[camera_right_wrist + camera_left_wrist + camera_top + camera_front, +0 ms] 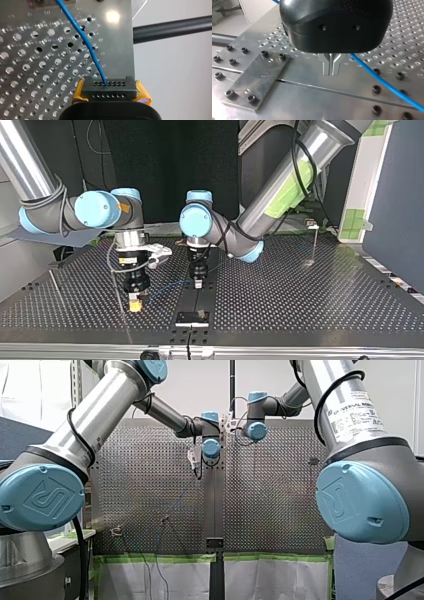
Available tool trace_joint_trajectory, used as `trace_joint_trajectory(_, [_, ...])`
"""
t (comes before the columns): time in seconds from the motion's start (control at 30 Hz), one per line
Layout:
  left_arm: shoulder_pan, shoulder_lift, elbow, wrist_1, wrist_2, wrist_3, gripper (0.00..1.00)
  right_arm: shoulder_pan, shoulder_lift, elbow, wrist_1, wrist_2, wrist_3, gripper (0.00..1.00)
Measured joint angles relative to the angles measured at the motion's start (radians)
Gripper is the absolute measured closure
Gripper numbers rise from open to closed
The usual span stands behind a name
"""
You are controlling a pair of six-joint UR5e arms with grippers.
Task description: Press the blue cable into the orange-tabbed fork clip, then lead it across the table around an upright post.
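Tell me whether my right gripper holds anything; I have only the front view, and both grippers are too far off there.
Observer: Yes. In the right wrist view, the right gripper clamps a dark grey block with two rows of holes between its yellow pads.
Operator: Is the cable joined to it?
Observer: The thin blue cable runs into one of the block's holes.
Operator: And my left gripper?
Observer: The left gripper has its metal fingers shut with nothing between them; the cable passes beside them.
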Motion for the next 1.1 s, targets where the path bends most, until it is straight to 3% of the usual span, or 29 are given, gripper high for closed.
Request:
trace_joint_trajectory(0.2, [-0.002, 0.0, 0.042, -0.031, 0.015, -0.002, 1.0, -0.008, -0.003, -0.001, 0.008, 0.003, 0.003, 1.0])
trace_joint_trajectory(0.43, [-0.005, 0.0, 0.098, -0.063, 0.038, -0.012, 1.0, -0.032, -0.009, -0.001, 0.021, 0.013, 0.007, 1.0])
trace_joint_trajectory(1.1, [-0.014, -0.001, 0.164, -0.099, 0.066, -0.027, 1.0, -0.083, -0.051, 0.0, 0.054, 0.031, 0.018, 1.0])
